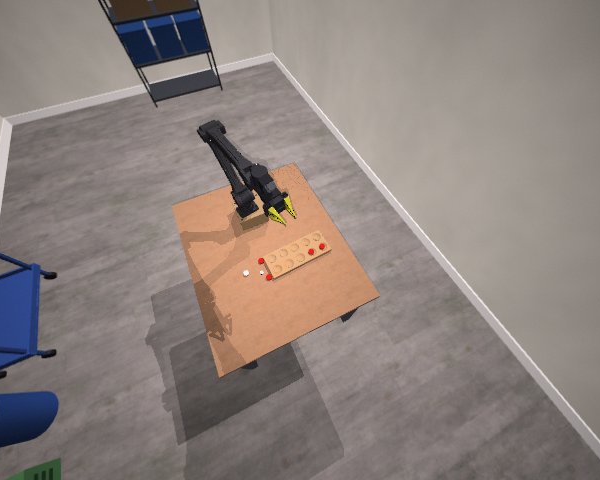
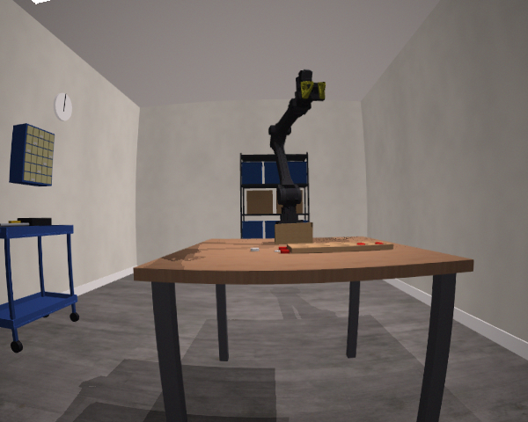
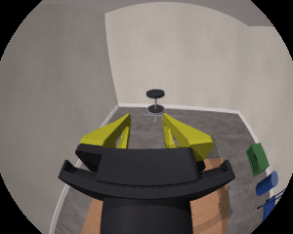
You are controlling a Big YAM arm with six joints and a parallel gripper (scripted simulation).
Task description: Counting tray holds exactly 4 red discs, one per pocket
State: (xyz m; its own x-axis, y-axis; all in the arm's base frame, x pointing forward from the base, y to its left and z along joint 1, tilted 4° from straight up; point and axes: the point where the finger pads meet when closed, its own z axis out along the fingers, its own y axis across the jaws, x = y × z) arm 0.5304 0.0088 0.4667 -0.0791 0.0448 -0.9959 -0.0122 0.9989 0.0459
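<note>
Pincer (image 1: 283, 212) high above worktop (image 1: 300, 330), fingers half-parted, grasping nothing. Counting tray (image 1: 290, 269) lies well below and forward, long axis diagonal; two red discs (image 1: 316, 249) pocketed at far end. Two loose red discs (image 1: 261, 260) touch near short end; open room beyond there.

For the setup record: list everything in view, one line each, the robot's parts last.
Wooden counting tray: 1, tan, mid-table.
Red discs in tray: 2, right-end pockets.
Loose red discs: 2, table, by tray's left end.
White pieces: 2, table, left of tray.
Wooden table: 1, brown, dark legs.
Shelf rack: 1, black, blue bins, back wall.
Blue cart: 1, left.
Wall clock: 1, white.
Arm: 1, black, raised.
Gripper: yellow fingers, part-open, holding nothing.
</note>
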